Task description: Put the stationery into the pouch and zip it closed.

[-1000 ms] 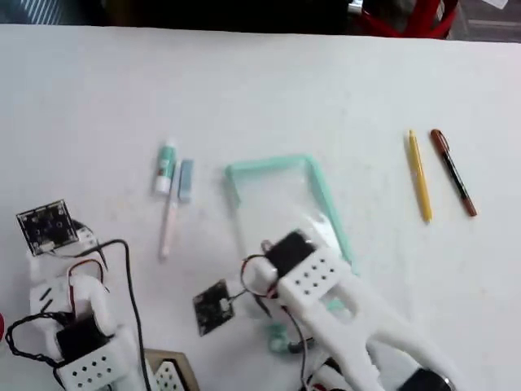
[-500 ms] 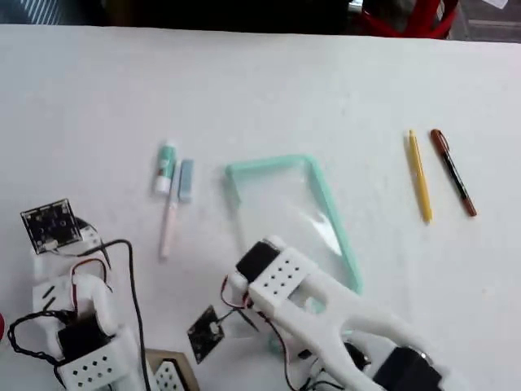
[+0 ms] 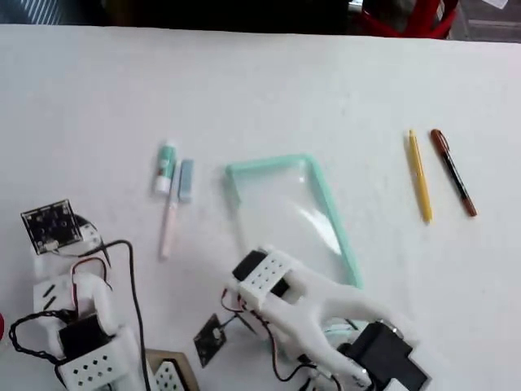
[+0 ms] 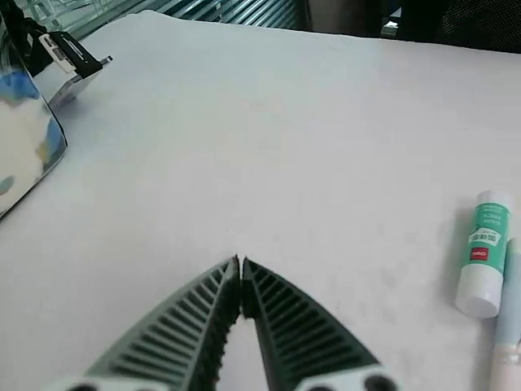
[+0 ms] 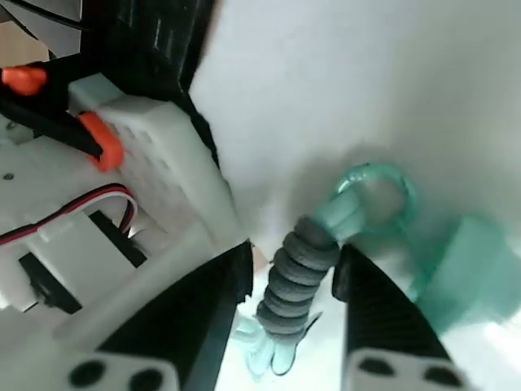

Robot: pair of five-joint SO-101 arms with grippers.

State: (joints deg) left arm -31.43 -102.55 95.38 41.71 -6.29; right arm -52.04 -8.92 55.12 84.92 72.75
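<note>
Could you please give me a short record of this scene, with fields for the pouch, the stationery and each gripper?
Pouch: clear pouch with teal edging, flat on the table, nothing visible inside.
Left of it, high view: glue stick, blue eraser, pink pen.
Right of it: yellow pen, brown pen, side by side.
Left arm: left gripper shut, over bare table near the glue stick.
Right arm: right gripper open, fingers either side of the grey zipper pull.
</note>
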